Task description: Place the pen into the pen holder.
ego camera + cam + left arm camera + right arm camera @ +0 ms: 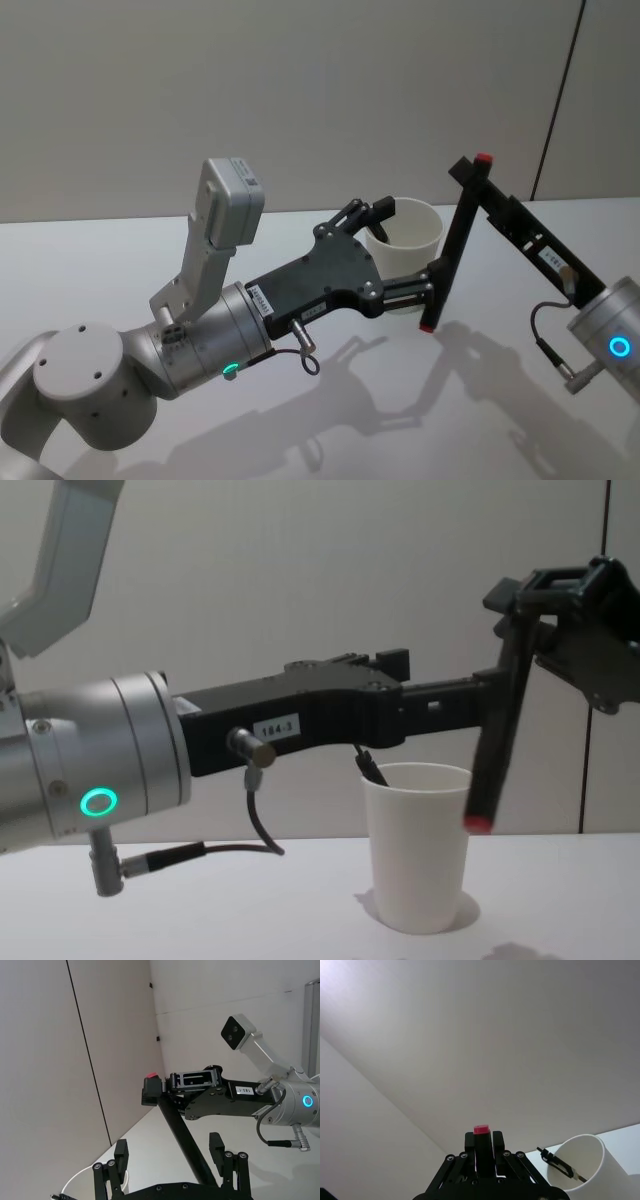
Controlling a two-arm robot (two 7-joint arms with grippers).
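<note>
Both arms are smooth silver-grey metal with rounded joints. The left gripper (405,250) and right gripper (478,178) are black, built of flat plates and linkage bars fastened with small screws. Each wrist has a glowing ring light, a white number label, a thin black cable with a metal plug, and a grey box-shaped camera on a bracket.

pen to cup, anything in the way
Yes: the open left gripper lies across the cup's near side, one finger at its rim, between the mouth and the pen that the right gripper holds.
</note>
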